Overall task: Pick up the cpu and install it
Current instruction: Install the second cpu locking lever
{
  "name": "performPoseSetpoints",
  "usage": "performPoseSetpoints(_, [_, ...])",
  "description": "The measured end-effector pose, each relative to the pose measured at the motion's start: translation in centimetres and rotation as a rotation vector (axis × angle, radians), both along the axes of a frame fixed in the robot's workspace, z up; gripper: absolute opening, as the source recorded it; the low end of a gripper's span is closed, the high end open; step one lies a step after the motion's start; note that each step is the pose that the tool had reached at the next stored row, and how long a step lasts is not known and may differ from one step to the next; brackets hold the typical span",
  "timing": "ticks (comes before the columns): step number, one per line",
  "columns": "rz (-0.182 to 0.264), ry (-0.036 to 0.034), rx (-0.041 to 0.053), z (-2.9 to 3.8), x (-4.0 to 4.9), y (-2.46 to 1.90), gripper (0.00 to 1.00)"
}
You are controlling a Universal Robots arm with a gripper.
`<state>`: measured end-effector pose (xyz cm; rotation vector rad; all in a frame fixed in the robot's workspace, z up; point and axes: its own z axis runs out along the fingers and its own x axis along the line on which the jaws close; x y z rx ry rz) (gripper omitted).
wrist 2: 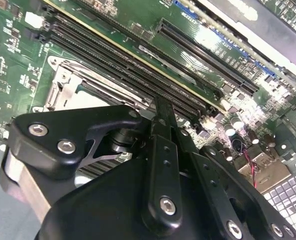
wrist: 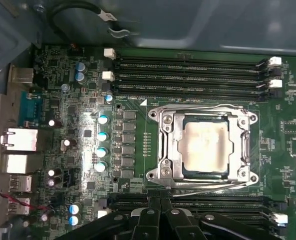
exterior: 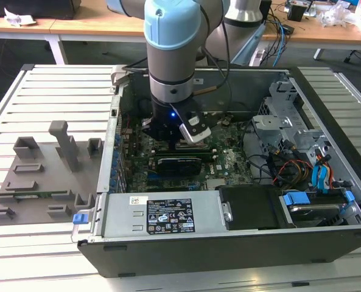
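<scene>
We see the cpu (wrist: 203, 146) seated in the socket (wrist: 203, 148). Arm (exterior: 171, 55) hovers above; jaws shut, empty.

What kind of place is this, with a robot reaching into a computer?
Probably a robotics lab or workshop: an opened computer case on a slatted metal table, grey fixture blocks beside it, and cluttered wooden desks behind.

In the exterior view, the arm's wrist hides the gripper (exterior: 179, 141) tips and the motherboard (exterior: 229, 161) beneath them, at frame centre. In the first wrist view, the lower edge cuts off the black gripper linkage, but the fingertips can be seen. In the second wrist view, that linkage covers most of the socket frame (wrist 2: 68, 85), and only part of the cpu can be made out there.
</scene>
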<state>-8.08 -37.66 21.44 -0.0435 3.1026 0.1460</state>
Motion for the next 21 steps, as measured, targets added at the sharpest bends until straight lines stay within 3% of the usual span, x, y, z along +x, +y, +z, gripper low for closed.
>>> performPoseSetpoints(11, [0.000,0.0004,0.0044,-1.00,-0.36,0.72,0.11])
performPoseSetpoints(15, [0.001,0.0000,0.0143,-1.38,-0.36,1.17,0.11])
performPoseSetpoints(17, [0.001,-0.0046,0.0126,-1.08,-0.42,1.23,0.11])
performPoseSetpoints(18, [0.001,-0.0069,0.0114,-0.45,-0.43,1.21,0.11])
performPoseSetpoints(21, [0.001,-0.0069,0.0113,-0.03,-0.32,1.22,0.11])
